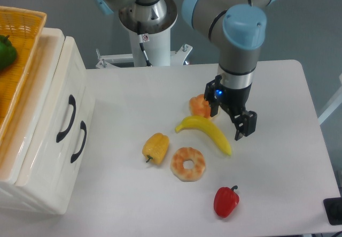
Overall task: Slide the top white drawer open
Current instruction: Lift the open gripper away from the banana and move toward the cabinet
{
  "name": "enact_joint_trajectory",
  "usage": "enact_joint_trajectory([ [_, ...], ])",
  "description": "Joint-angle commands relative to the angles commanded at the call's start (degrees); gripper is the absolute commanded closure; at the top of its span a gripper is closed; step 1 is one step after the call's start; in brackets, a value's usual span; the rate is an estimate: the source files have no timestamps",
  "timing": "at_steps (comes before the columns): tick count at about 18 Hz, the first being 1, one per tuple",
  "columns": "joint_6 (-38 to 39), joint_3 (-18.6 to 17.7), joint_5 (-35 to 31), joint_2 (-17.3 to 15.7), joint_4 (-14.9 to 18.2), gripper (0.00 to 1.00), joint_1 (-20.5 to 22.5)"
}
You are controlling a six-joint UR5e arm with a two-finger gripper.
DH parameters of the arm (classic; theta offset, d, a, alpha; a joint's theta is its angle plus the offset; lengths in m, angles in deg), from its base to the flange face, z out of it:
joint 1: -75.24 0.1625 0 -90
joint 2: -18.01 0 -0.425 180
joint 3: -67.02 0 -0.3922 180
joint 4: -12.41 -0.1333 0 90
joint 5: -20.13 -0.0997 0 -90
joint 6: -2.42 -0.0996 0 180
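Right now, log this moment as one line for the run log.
phase: approach not begun | pincer: open, empty, above banana | top white drawer: closed, handle untouched | arm far from cabinet

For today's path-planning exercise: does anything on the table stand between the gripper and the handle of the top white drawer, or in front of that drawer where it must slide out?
The banana and yellow pepper lie roughly between the gripper and the top white drawer. An approach above them looks clear. Nothing visible blocks the drawer's front.
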Motion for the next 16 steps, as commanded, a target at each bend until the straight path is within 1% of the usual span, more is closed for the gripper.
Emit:
enact_joint_trajectory([
  [5, 0.53, 0.26, -0.17, 0.18, 0.17, 0.0, -0.35],
  [11, 0.7, -0.88, -0.26, -0.35, 0.17, 0.0, -1.32],
  [13, 1.05, -0.62, -0.44, -0.35, 0.17, 0.0, -1.93],
  [16, 4.82, -0.97, -0.79, -0.53, 0.26, 0.0, -3.34],
])
